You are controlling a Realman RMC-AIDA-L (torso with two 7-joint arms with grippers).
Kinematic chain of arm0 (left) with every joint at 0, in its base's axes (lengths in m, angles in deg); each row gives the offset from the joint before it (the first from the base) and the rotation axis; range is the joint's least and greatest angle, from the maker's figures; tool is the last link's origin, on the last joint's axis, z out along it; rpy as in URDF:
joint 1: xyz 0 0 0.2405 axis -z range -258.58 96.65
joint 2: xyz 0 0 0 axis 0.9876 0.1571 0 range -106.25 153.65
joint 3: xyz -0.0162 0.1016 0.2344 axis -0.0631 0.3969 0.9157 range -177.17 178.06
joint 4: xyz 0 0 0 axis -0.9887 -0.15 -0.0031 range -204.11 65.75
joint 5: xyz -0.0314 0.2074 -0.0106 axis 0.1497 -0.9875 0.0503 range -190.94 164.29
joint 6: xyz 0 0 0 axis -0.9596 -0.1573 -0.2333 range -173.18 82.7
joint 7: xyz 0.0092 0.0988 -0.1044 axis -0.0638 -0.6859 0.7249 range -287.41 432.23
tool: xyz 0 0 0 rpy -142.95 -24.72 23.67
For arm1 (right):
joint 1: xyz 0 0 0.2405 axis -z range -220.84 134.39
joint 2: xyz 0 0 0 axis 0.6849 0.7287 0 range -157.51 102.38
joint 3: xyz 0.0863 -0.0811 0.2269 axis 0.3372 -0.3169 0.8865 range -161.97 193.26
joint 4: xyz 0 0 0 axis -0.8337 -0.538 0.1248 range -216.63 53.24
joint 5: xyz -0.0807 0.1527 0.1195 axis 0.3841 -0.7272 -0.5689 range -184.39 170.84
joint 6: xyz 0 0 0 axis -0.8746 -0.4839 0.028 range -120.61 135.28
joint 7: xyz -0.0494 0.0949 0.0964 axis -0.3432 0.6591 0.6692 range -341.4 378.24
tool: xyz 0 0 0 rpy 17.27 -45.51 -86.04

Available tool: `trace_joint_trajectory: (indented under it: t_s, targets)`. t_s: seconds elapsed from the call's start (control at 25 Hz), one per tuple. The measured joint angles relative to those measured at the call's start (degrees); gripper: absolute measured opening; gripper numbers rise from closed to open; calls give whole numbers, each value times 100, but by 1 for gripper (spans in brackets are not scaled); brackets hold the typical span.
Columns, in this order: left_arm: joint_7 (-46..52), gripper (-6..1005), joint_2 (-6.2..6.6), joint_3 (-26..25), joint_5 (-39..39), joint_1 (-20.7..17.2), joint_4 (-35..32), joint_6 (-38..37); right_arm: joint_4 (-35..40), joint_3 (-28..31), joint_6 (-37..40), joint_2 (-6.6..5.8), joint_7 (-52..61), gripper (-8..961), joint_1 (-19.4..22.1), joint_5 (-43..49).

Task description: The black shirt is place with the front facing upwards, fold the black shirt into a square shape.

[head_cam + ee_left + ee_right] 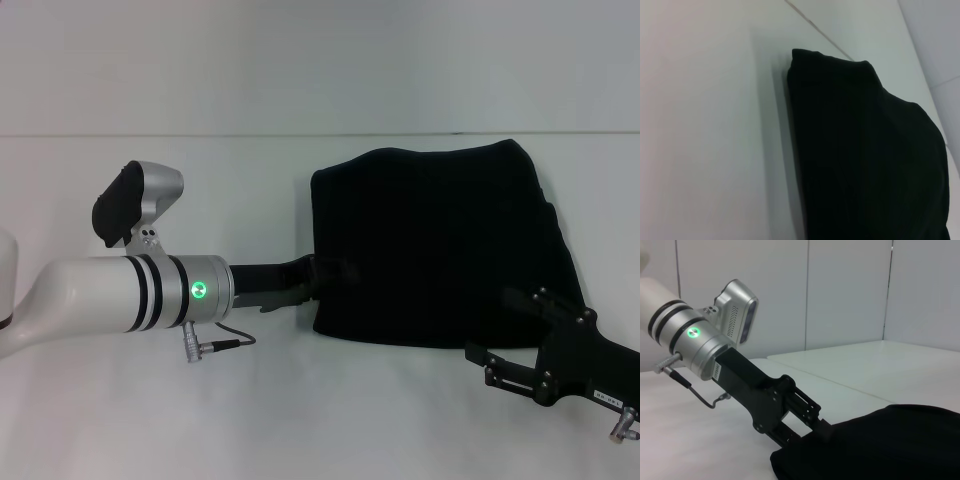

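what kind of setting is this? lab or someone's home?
Likely a lab or test cell: bare white table, plain white panel walls, and only the black shirt laid out, with the left gripper at its edge.

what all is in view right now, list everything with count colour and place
black shirt: one, black, folded into a compact block on the table, right of centre in the head view; no lettering showing
table: one, white, under the shirt and both arms
wall: white panels behind the table
left gripper: one, black on a white and silver arm, at the shirt's left edge
right gripper: one, black, low at the shirt's near right corner
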Motion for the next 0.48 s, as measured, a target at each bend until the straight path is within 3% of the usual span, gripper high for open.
trace_joint_trajectory:
  t_s: [0.32, 0.48]
  targets:
    - [6, 523, 41, 86, -1, 0, 12, 10, 0, 0, 9, 0, 0, 899, -22, -3]
    - [-4, 385, 43, 86, -1, -6, 20, 12, 0, 0, 44, 0, 1, 899, -39, -3]
